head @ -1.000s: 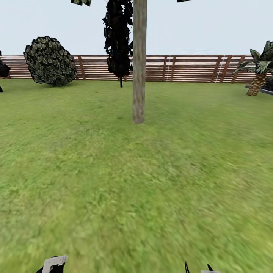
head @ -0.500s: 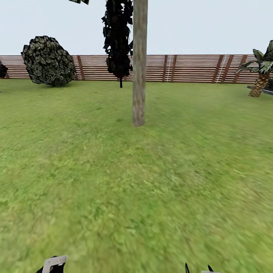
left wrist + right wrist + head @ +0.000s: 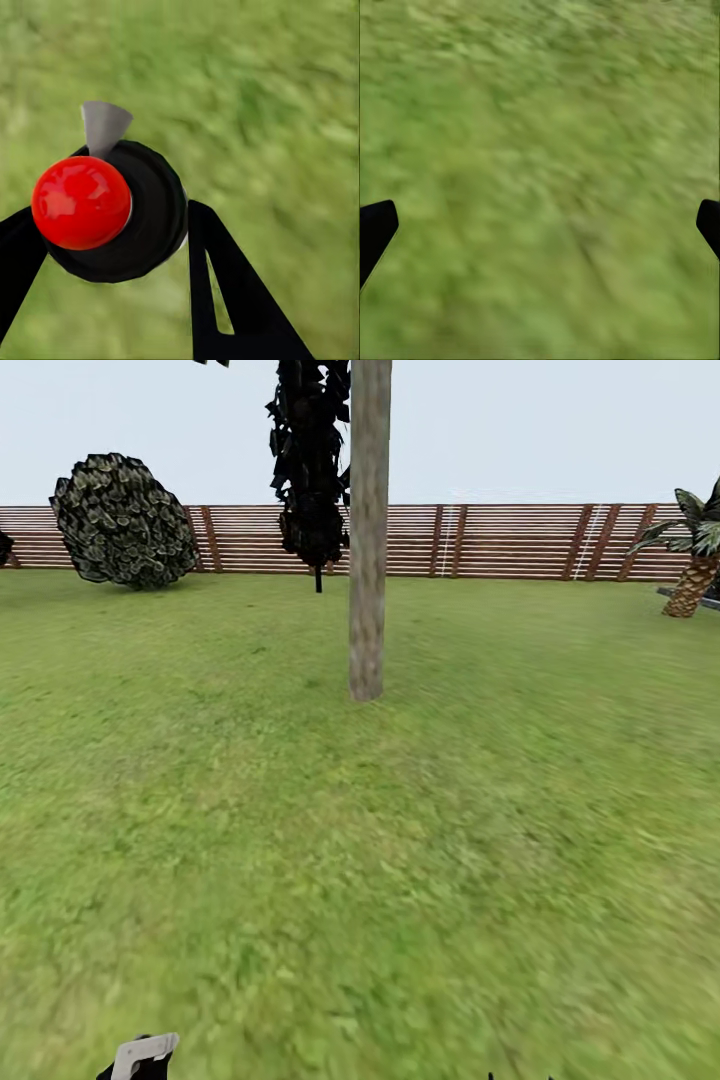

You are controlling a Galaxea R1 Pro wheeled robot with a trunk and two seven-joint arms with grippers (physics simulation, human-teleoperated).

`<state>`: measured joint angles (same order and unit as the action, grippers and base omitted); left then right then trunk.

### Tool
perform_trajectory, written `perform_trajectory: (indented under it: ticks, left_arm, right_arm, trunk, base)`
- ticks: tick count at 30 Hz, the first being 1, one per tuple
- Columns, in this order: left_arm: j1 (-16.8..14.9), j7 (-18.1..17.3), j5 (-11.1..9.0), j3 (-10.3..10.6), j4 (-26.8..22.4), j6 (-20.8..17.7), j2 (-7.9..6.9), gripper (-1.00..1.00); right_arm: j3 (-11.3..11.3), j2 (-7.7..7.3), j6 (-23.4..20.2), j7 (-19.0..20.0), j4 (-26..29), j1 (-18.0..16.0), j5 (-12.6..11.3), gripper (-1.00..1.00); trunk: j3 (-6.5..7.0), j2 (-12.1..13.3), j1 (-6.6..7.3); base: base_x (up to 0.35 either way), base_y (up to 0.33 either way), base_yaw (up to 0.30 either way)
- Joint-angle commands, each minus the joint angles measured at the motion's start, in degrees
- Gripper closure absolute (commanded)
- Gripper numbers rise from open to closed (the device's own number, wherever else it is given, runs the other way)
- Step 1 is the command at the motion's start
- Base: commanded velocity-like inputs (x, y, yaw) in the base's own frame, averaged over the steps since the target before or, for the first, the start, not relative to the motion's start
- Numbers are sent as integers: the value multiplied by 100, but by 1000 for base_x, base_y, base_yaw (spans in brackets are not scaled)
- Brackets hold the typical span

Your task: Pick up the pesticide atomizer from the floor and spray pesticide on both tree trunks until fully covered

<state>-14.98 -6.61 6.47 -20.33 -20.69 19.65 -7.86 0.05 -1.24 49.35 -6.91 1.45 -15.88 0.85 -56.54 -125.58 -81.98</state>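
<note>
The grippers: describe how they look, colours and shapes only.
The left gripper has flat black fingers, wedge-shaped with a narrow cut-out slot. In the head view, a white tab sits on its black body. The right gripper shows black finger tips at the frame's edges.
</note>
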Motion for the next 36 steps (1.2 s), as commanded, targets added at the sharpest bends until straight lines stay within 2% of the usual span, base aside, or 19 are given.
perform_trajectory:
  ticks: [1,32,34,36]
  left_arm:
    - [-5,-30,57,-50,4,22,3,100]
    - [-5,-32,64,-54,4,22,1,100]
    - [-5,-27,64,-60,1,22,-3,100]
    - [-5,-26,54,-79,-3,22,-8,100]
  right_arm:
    - [4,0,13,-21,-4,-3,11,-100]
    - [-4,3,19,-40,17,-6,-17,-100]
    - [-14,-46,21,-44,238,-4,-21,-100]
    - [-20,-80,40,-46,749,-3,-12,-100]
  trunk:
    - [-5,-2,-3]
    - [-5,-2,-3]
    - [-5,-2,-3]
    - [-5,-2,-3]
  base:
    - [340,0,0]
    - [340,0,0]
    - [340,0,0]
    - [340,0,0]
